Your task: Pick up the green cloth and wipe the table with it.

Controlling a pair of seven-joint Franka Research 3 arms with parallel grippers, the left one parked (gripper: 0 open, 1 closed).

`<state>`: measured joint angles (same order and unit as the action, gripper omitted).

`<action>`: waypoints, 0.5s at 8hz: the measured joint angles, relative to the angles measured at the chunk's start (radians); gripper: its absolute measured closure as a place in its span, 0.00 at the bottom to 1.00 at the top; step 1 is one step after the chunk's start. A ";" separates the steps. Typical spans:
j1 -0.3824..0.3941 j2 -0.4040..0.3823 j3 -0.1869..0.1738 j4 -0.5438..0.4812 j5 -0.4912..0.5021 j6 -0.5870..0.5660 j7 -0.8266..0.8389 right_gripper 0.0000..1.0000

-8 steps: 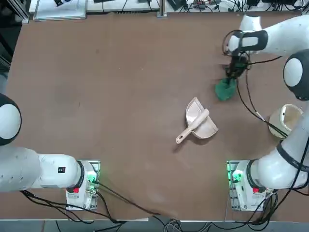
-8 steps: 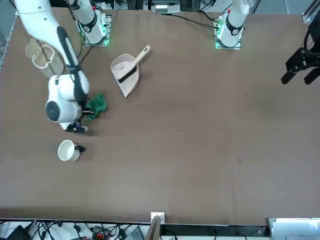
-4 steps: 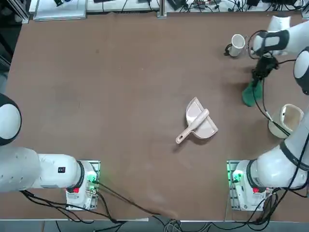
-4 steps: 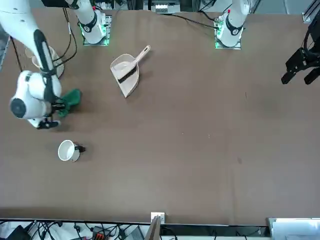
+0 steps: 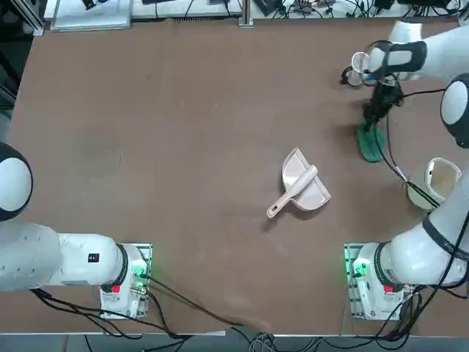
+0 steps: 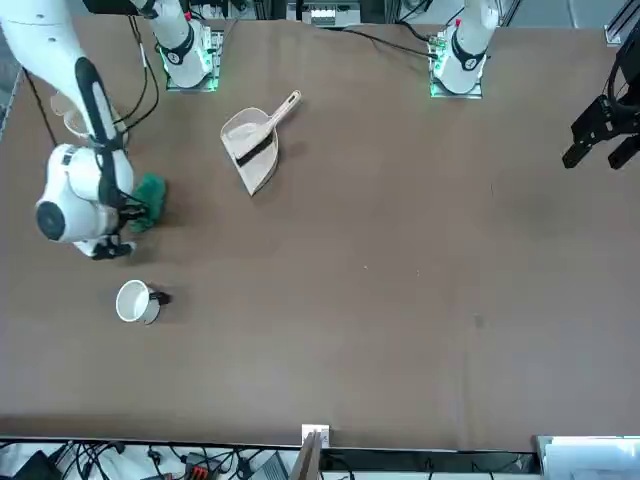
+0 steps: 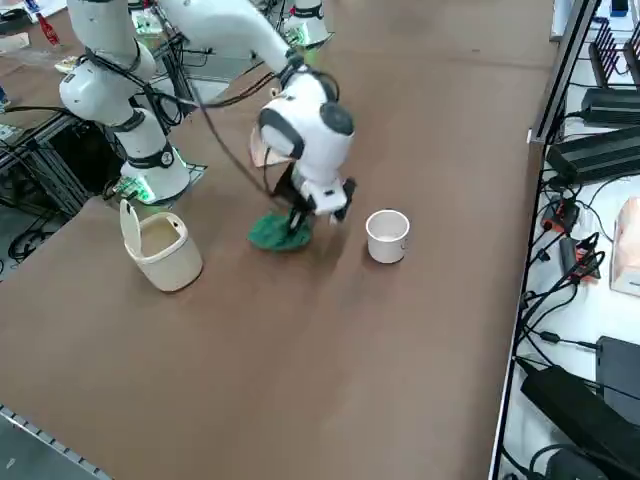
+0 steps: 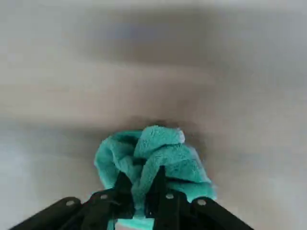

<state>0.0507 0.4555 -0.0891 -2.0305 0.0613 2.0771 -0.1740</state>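
The table (image 5: 183, 132) was a broad brown matte top, mostly bare. The working right arm (image 5: 432, 55) reached out across its right side, white and bulky, with a black cable trailing from the wrist. Near the middle of the table lay a beige dustpan (image 5: 302, 185), handle pointing toward the robot's bases, well apart from the arm's end. A beige handled container (image 7: 160, 245) stood upright on the right-hand side, near the base of the working arm. A white cup (image 7: 387, 236) stood upright farther out, just beside the arm's wrist but not touching it.

The right gripper (image 8: 140, 194) pointed down at the tabletop between the cup and the container. Its two black fingers (image 8: 158, 184) were pressed close together, pinching a fold of the green cloth (image 8: 156, 158) between them. The cloth was bunched and wrinkled, and in the side view its lower part (image 7: 275, 232) lay spread on the table surface directly under the gripper. From overhead the cloth (image 5: 370, 143) showed as a small green patch near the right edge, closer to the robot than the cup (image 5: 359, 62).
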 joint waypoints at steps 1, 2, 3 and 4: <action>0.033 -0.002 0.041 0.002 0.054 0.004 0.075 0.91; 0.069 -0.003 0.062 0.012 0.101 0.012 0.139 0.91; 0.112 -0.003 0.067 0.037 0.127 0.019 0.219 0.91; 0.148 -0.005 0.069 0.082 0.133 0.020 0.306 0.91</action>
<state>0.1991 0.4510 -0.0199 -1.9486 0.1943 2.0973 0.1324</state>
